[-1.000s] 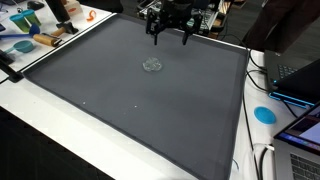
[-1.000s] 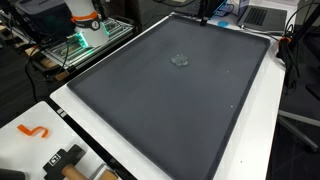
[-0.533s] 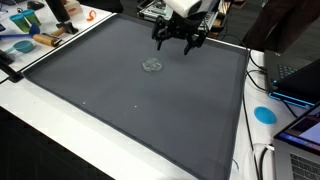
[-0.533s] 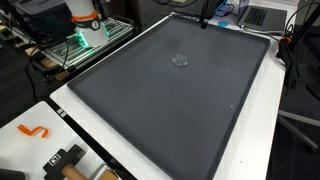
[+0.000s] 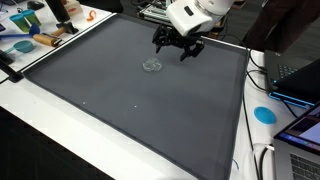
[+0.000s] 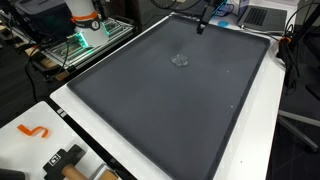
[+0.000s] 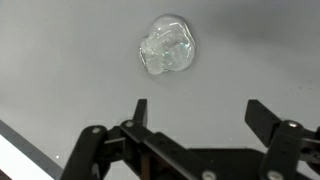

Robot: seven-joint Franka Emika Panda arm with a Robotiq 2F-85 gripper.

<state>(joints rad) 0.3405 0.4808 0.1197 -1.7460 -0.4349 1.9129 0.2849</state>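
**Operator:** Where is the claw right now?

**Spotter:** Your black two-fingered gripper (image 5: 176, 50) hangs over the far end of the dark grey fabric mat (image 5: 120, 115). That puts it in the upper middle of the frame in an exterior view, close to the mat's far edge. In an exterior view from the opposite end, the gripper (image 6: 201, 25) sits at the top of the frame, right of centre. Its jaws are spread wide and nothing is between them. In the wrist view the gripper (image 7: 197, 110) fills the lower half of the frame, and both fingertips (image 7: 141, 112) point up over bare mat.

**Operator:** And the clear thing?

**Spotter:** The small clear crumpled lump (image 5: 151, 65) lies on the mat, below and to the left of your gripper in that frame. It is near the gripper but not touching it. In the wrist view the lump (image 7: 167, 45) is in the upper middle of the frame, above the gap between the fingers and nearer the left one, with bare mat in between. In an exterior view from the opposite end, it (image 6: 180, 60) lies below the gripper and slightly to the left.

**Operator:** Anything else around?

**Spotter:** The mat rests on a white table (image 5: 40, 135). A flat blue round disc (image 5: 264, 114) lies off the mat at the right of the frame. An orange S-shaped hook (image 6: 33, 131) lies at the upper left. Both are well apart from your gripper
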